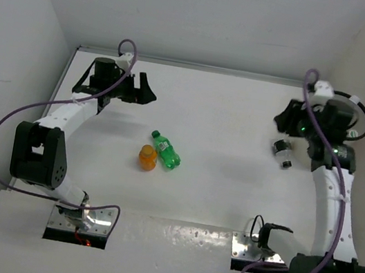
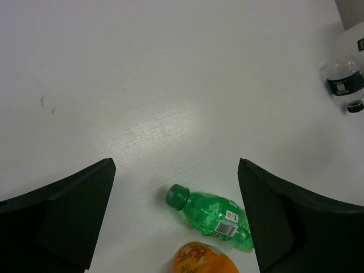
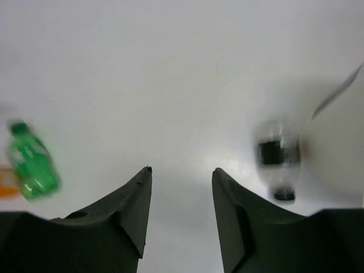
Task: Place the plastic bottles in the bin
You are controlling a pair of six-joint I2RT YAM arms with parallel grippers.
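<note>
A green bottle [image 1: 166, 150] [image 2: 213, 210] lies on its side mid-table, and an orange bottle [image 1: 148, 157] [image 2: 205, 259] stands just left of it. A clear bottle with a dark label [image 1: 282, 150] [image 3: 277, 156] lies at the right, blurred in the right wrist view. My left gripper [image 1: 141, 91] [image 2: 176, 165] hangs wide open at the back left, above and apart from the green bottle. My right gripper [image 1: 288, 119] [image 3: 182, 170] hovers just behind the clear bottle, its jaws apart by a narrow gap with nothing between them. The bin is partly in view at the back right.
White walls close the table at the back and on both sides. The arm bases and their metal plates [image 1: 173, 233] sit along the near edge. Purple cables loop off both arms.
</note>
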